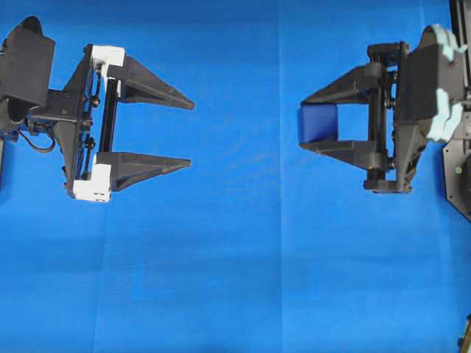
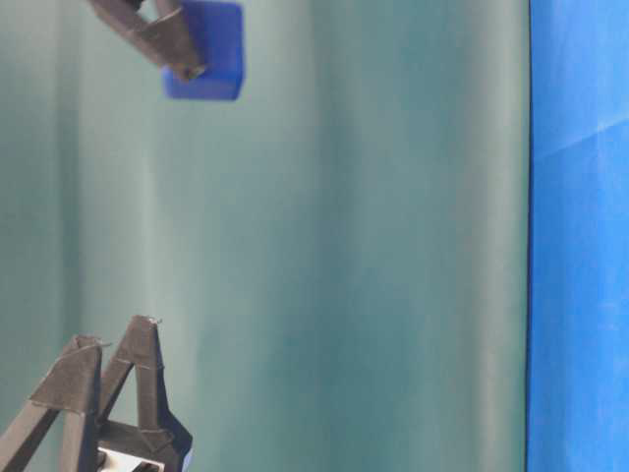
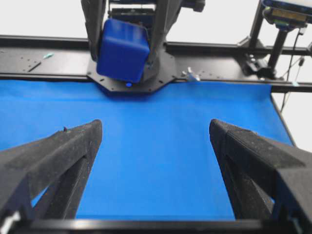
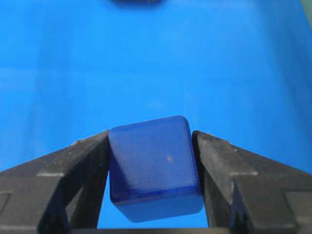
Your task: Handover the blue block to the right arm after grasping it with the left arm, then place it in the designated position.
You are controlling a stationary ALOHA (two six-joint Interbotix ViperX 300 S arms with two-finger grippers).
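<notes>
The blue block (image 1: 318,122) is a small dark-blue cube with rounded edges, held above the blue cloth. My right gripper (image 1: 304,122) is shut on it, one all-black finger pressing each side, as the right wrist view shows with the block (image 4: 152,165) wedged between the fingertips. It also shows in the table-level view, block (image 2: 208,51), high at the top left, and in the left wrist view, block (image 3: 123,49), straight ahead. My left gripper (image 1: 190,134), with white blocks at its finger bases, stands wide open at the left, well apart from the block, with nothing between its fingers.
Blue cloth (image 1: 243,257) covers the whole table. A black frame rail (image 3: 229,63) and the right arm's base plate run along the cloth's far edge in the left wrist view. Black hardware (image 1: 458,173) sits at the right edge of the overhead view.
</notes>
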